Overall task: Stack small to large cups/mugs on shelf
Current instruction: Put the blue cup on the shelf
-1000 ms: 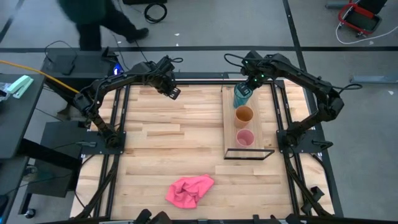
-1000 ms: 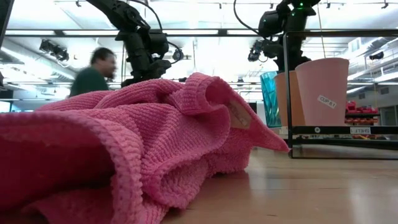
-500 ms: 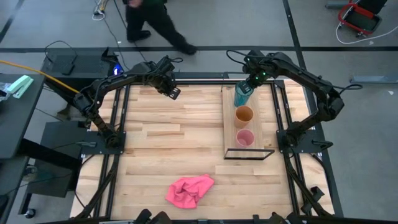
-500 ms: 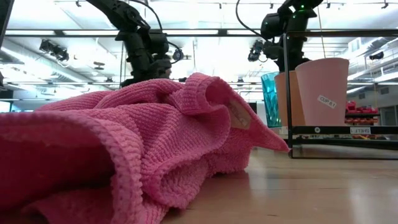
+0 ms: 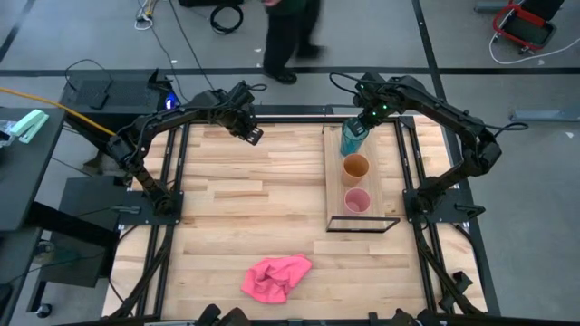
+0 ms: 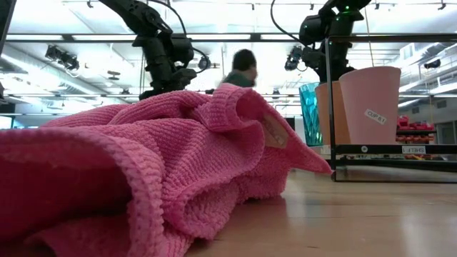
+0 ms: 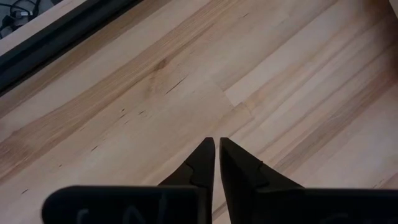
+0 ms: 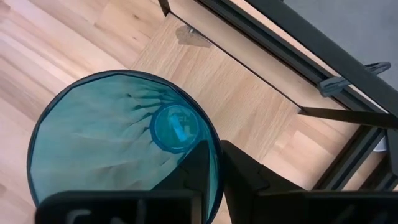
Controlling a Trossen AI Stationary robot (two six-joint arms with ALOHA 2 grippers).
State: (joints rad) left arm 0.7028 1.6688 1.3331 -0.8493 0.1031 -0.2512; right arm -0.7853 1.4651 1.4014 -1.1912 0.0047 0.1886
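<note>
The tall teal cup (image 5: pixel 351 140) (image 6: pixel 310 114) stands at the far end of the shelf (image 5: pixel 385 172). Nearer along the board stand the orange cup (image 5: pixel 355 167) (image 6: pixel 330 114) and the small pink cup (image 5: pixel 357 200) (image 6: pixel 371 107), each upright on its base. My right gripper (image 5: pixel 362 125) (image 8: pixel 216 149) is over the teal cup (image 8: pixel 118 137), shut on its rim. My left gripper (image 5: pixel 254 136) (image 7: pixel 217 146) hangs shut above bare tabletop near the far edge, touching nothing. My right gripper pinches the teal cup's rim (image 8: pixel 210 135) from above, pointing down. One finger (image 8: pixel 196 165) is inside the cup and the other finger (image 8: pixel 245 168) outside its wall. The cup stays upright; whether its base rests on the shelf, I cannot tell.
A crumpled pink cloth (image 5: pixel 276 276) (image 6: pixel 143 157) lies near the table's near edge and fills much of the low view. The shelf's black wire frame (image 5: pixel 362 225) rises at its near end. A person (image 5: pixel 290 36) walks on the floor beyond the far edge.
Both grippers and the cups stay where they were. The person behind the table has walked from left to right.
</note>
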